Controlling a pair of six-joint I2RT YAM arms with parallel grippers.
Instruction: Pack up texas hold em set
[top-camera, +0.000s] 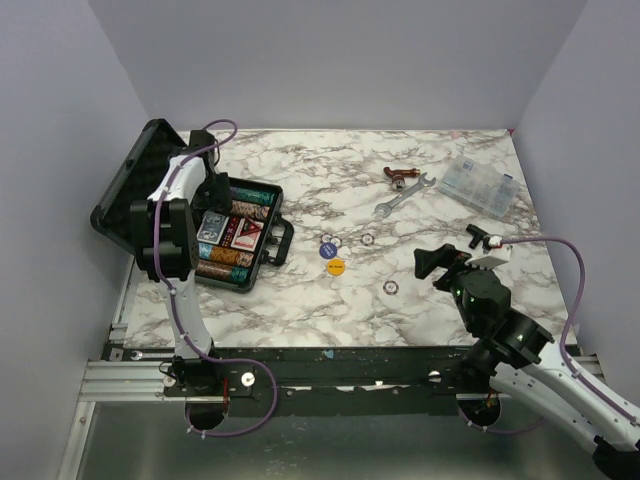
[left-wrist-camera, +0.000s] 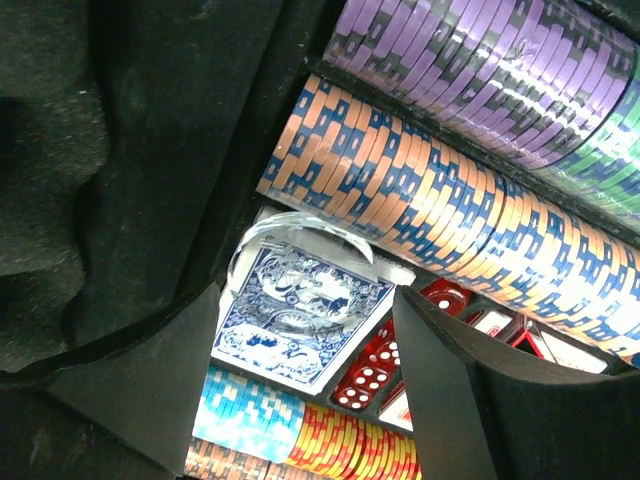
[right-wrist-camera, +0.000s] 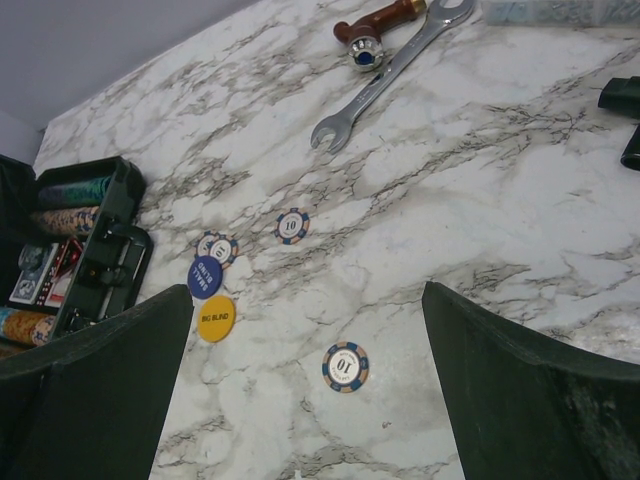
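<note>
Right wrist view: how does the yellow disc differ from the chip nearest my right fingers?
The yellow disc is one plain colour; the chip has a striped blue-and-orange rim around a white centre. The disc reads BIG BLIND; the chip reads 10. The disc sits beside a blue disc; the chip lies alone. Both are round and flat on the marble table.

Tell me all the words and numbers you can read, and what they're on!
"BIG BLIND": yellow round plastic disc.
"10": white-and-blue round poker chip nearest the camera.
"10": matching chip nearer the silver metal wrench.
Blue round disc: white lettering, too blurred to read.
</note>
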